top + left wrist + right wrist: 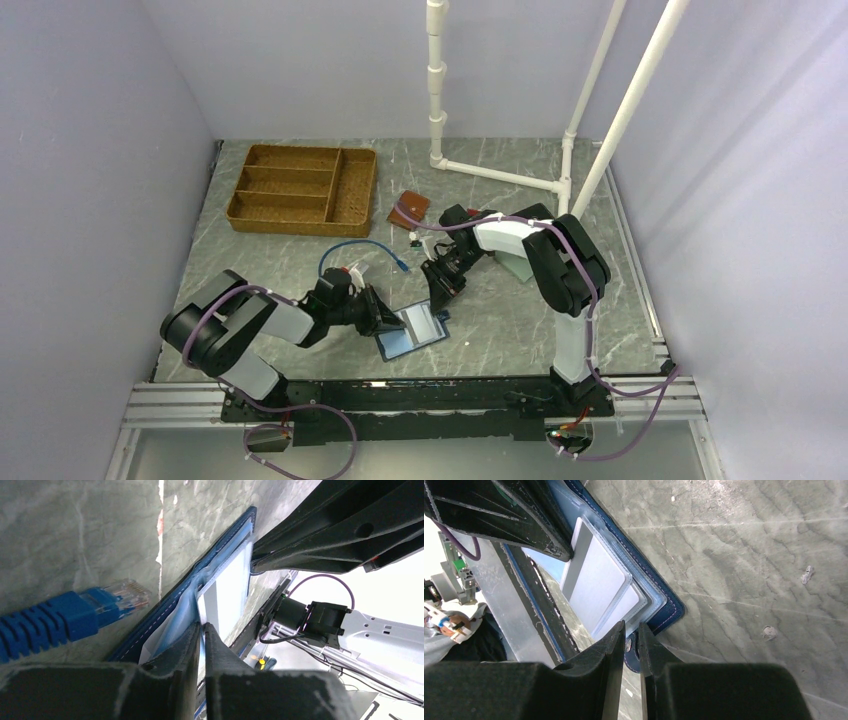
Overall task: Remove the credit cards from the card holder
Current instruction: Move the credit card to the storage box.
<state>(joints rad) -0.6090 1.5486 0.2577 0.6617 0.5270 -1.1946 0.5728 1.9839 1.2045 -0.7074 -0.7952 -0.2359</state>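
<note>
While the right claw [631,630] rests at the edge of the navy blue leather bifold card holder [400,345] on the bench [300,270], the nearer left claw [202,626], narrow, grip unclear, meets the pale grey rectangular card [227,592] stretching toward 1 o'clock.

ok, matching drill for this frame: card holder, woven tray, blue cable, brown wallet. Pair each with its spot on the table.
Things:
1. card holder
2. woven tray
3. blue cable
4. brown wallet

Places:
A. far left corner
B. lying open near the front, centre
C. just right of the tray
D. curled between the tray and the card holder

Pairs: 1-B, 2-A, 3-D, 4-C
</note>
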